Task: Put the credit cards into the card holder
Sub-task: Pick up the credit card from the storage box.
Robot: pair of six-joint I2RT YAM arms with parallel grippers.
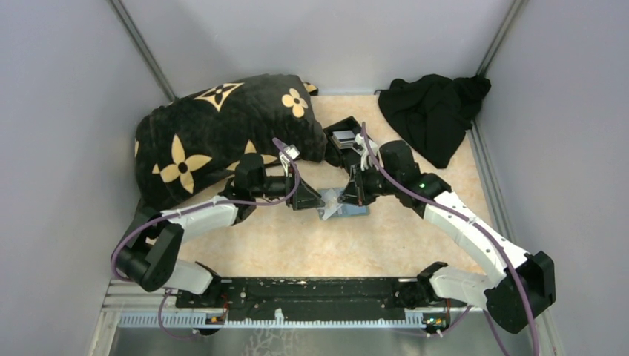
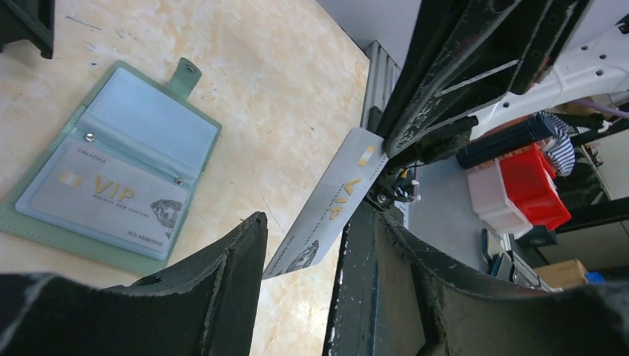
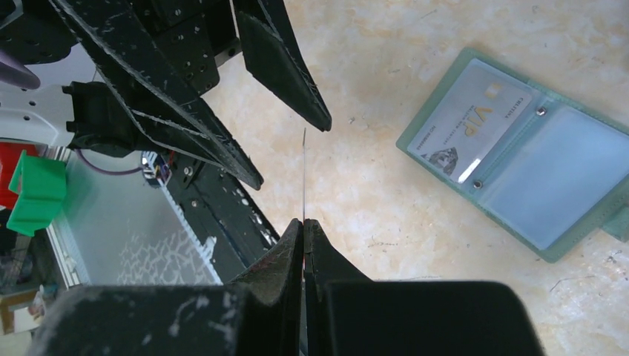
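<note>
The sage card holder point(image 1: 354, 211) lies open on the table, with one silver VIP card point(image 2: 111, 194) in its clear pocket point(image 3: 475, 119). My right gripper point(image 3: 303, 222) is shut on a second credit card point(image 2: 334, 200), which shows edge-on point(image 3: 304, 174) in the right wrist view. That card is held off the table, tilted, beside the card holder point(image 2: 111, 167). My left gripper point(image 2: 311, 256) is open, and the card's free end hangs in the gap between its fingers point(image 3: 289, 74), close to one fingertip. Both grippers meet just above the holder point(image 1: 331, 197).
A black open-topped box point(image 1: 345, 139) with pale cards inside stands behind the grippers. A large black pillow with gold flowers point(image 1: 215, 133) fills the back left. A black cloth point(image 1: 434, 111) lies at the back right. Grey walls close in three sides.
</note>
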